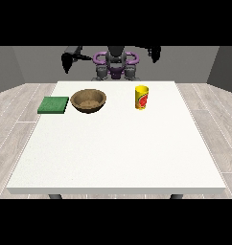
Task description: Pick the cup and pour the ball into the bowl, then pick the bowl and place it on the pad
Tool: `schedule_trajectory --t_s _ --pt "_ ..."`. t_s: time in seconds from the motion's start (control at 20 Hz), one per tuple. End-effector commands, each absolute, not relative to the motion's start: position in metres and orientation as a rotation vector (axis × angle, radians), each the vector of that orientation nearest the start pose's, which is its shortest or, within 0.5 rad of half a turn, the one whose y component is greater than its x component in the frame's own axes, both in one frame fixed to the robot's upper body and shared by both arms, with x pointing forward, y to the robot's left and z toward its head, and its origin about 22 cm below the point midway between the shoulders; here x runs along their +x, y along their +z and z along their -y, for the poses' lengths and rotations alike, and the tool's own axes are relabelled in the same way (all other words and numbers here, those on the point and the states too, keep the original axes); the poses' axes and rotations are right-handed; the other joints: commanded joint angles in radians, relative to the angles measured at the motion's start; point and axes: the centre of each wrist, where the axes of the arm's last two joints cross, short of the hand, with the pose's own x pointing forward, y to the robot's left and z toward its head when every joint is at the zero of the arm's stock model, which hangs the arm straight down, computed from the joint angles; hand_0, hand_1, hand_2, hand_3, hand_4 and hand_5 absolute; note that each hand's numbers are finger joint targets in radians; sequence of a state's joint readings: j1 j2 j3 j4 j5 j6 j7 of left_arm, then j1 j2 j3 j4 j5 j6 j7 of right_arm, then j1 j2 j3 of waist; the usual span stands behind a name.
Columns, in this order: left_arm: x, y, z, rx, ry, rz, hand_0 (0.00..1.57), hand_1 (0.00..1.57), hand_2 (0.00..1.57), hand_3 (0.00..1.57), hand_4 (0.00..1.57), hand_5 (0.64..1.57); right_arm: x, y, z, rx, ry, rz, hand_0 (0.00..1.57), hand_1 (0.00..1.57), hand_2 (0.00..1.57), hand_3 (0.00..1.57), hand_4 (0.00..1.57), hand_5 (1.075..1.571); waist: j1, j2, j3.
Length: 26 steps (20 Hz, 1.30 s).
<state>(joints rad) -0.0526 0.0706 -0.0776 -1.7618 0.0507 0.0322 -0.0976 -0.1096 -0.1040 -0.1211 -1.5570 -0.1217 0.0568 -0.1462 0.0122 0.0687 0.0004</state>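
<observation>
A yellow cup (142,97) with a red mark stands upright on the white table (118,148), right of centre near the far edge. The ball does not show; the cup's inside is hidden. A brown wooden bowl (88,101) sits left of the cup. Left of the bowl a flat green pad (53,105) lies at the table's left edge. The hand at the view's left (66,62) hangs raised behind the far edge, away from everything. The hand at the view's right (155,54) is also raised, behind and above the cup. Neither hand holds anything.
The robot's torso (116,64) stands behind the table's far edge. Bare white tabletop stretches from the objects to the near edge. Wooden floor surrounds the table.
</observation>
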Motion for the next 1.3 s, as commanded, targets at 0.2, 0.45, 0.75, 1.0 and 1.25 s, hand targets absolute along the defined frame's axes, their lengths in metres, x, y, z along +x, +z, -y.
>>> schedule_trajectory --t_s 0.2,0.45,0.75,1.0,1.25 --pt "0.298 0.056 -0.25 0.091 -0.074 1.999 0.0 0.0 0.0 0.0 0.0 1.252 0.297 0.047 0.287 0.015 0.031 1.929 0.0 0.0 0.0 0.0 0.0 1.561 -0.057 0.154 -0.0007" --pt "0.32 0.042 -0.268 0.1 -0.104 1.98 0.0 0.0 0.0 0.0 0.0 1.245 0.309 0.042 0.296 -0.007 0.015 1.932 0.0 0.0 0.0 0.0 0.0 1.561 -0.053 0.143 -0.0006" --pt "0.313 -0.009 -0.219 0.114 -0.081 1.994 0.0 0.0 0.0 0.0 0.0 1.246 0.308 0.018 0.311 0.015 -0.007 1.909 0.0 0.0 0.0 0.0 0.0 1.563 -0.056 0.142 -0.0004" --pt "0.333 -0.015 -0.232 0.141 -0.043 1.983 0.0 0.0 0.0 0.0 0.0 1.278 0.303 0.018 0.348 0.045 0.014 1.929 0.0 0.0 0.0 0.0 0.0 1.562 -0.1 0.157 -0.0004" --pt "0.329 -0.042 -0.227 0.126 -0.059 1.918 0.0 0.0 0.0 0.0 0.0 1.262 0.308 0.019 0.358 0.037 -0.014 1.866 0.0 0.0 0.0 0.0 0.0 1.559 -0.076 0.117 -0.0005"
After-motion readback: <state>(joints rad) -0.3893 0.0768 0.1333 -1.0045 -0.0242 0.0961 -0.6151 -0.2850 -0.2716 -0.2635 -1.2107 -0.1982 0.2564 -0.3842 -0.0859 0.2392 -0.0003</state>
